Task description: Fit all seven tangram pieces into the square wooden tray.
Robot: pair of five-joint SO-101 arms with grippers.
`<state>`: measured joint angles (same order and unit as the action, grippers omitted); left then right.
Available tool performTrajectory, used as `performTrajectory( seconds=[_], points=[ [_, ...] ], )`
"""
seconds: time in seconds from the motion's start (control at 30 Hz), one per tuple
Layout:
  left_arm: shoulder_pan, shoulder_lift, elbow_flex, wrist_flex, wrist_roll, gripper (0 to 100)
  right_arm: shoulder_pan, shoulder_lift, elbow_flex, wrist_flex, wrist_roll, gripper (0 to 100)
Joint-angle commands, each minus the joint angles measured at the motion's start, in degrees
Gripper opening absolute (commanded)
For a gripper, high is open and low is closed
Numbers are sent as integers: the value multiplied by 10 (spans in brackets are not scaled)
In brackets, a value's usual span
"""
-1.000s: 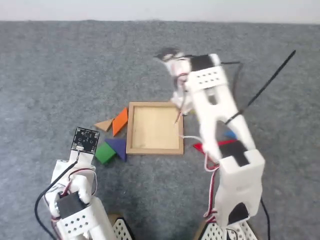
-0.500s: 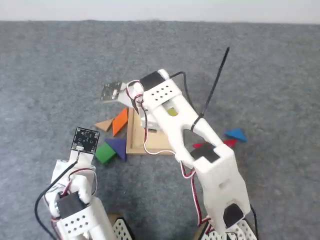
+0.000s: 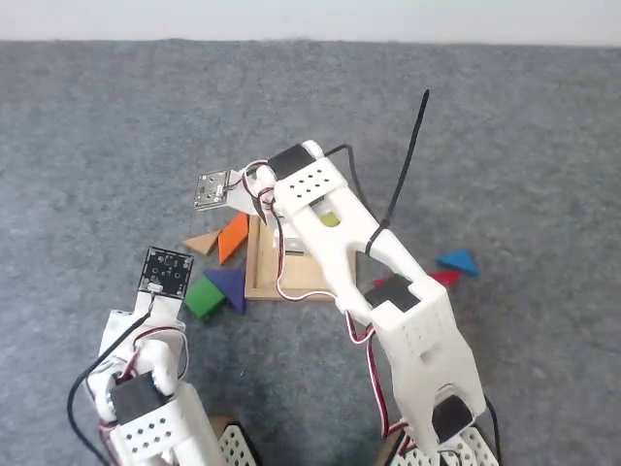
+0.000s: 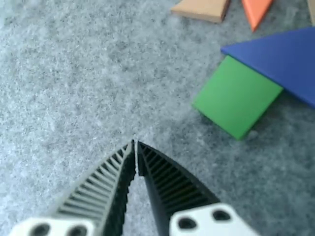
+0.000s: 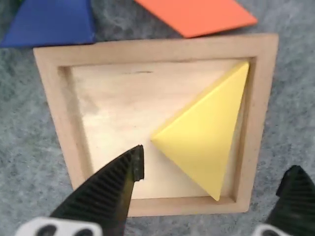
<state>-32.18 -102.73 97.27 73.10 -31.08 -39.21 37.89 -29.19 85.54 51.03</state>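
Right gripper (image 5: 216, 168) hung spread wide over the yellow triangle (image 5: 206, 142) in the tray (image 5: 152, 46); left gripper (image 4: 135, 147) sat pinched together near the green square (image 4: 236, 96).

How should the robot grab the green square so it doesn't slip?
Come straight down from above, since the green square lies flat on the mat. Pinch the two straight sides that are free, not the side next to the blue triangle, which seems to touch it. Flat, parallel sides should give a steady hold.
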Motion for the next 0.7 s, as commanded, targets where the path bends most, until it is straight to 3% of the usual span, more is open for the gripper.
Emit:
performTrajectory(
  seconds=[0.0,0.17,0.33,0.43,0.57,0.67],
  points=[
    [2,-6,-8,-4,-6,15,-6,-22,-32,-4,5,413],
    [2,-6,-8,-4,-6,15,-3,-71,-32,41,-55,368],
    [2,-6,-8,-4,-6,15,36,-149,-28,65,-170,122],
    [2,-6,-8,-4,-6,15,39,-179,-19,109,-202,1],
    [2,-6,-8,-4,-6,15,2,-201,61,97,-215,31],
    [2,-6,-8,-4,-6,15,-16,-201,135,18,-307,14]
  ],
)
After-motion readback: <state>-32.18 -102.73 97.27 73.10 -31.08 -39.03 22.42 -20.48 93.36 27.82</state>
